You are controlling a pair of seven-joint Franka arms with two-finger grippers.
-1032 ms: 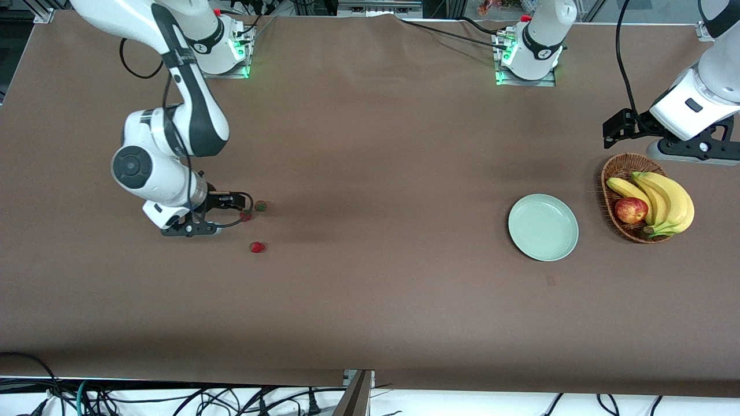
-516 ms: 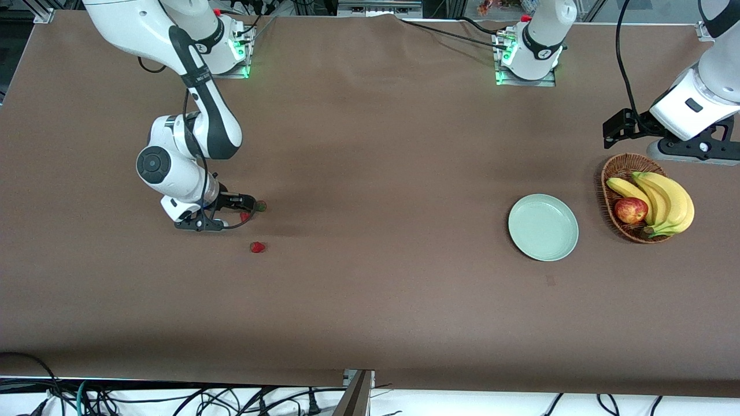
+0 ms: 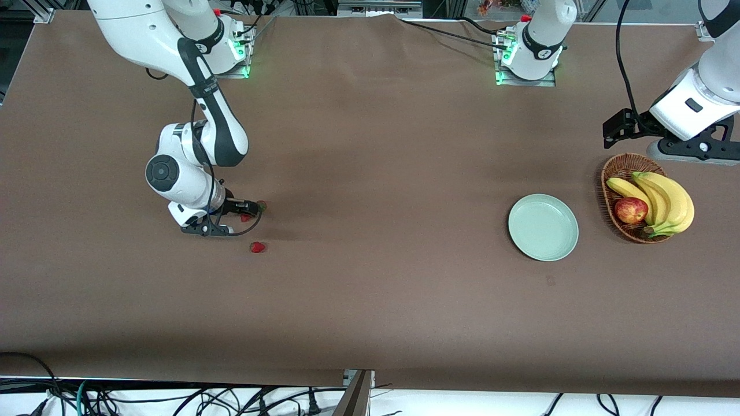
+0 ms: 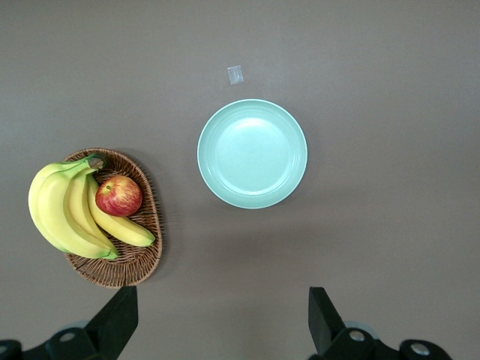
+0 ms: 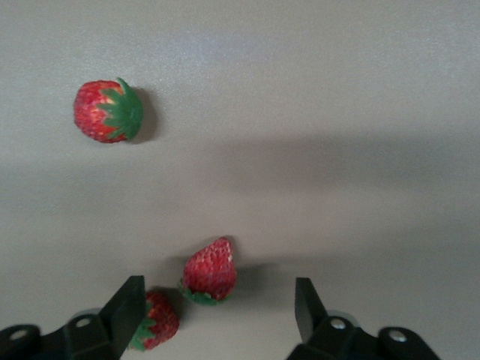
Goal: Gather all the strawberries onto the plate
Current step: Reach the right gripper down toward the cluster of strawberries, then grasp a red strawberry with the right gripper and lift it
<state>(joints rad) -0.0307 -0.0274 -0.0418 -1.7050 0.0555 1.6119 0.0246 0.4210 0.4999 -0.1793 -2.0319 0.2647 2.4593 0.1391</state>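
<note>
The right gripper is low over two strawberries near the right arm's end of the table. Its fingers are spread wide. One strawberry lies between them, and another sits right at one finger. A third strawberry lies alone, a bit nearer the front camera.

The plate is well apart, toward the left arm's end, with bare table between. It has nothing in it. The basket stands just beside it.

The left gripper waits high up over the table, open wide.
</note>
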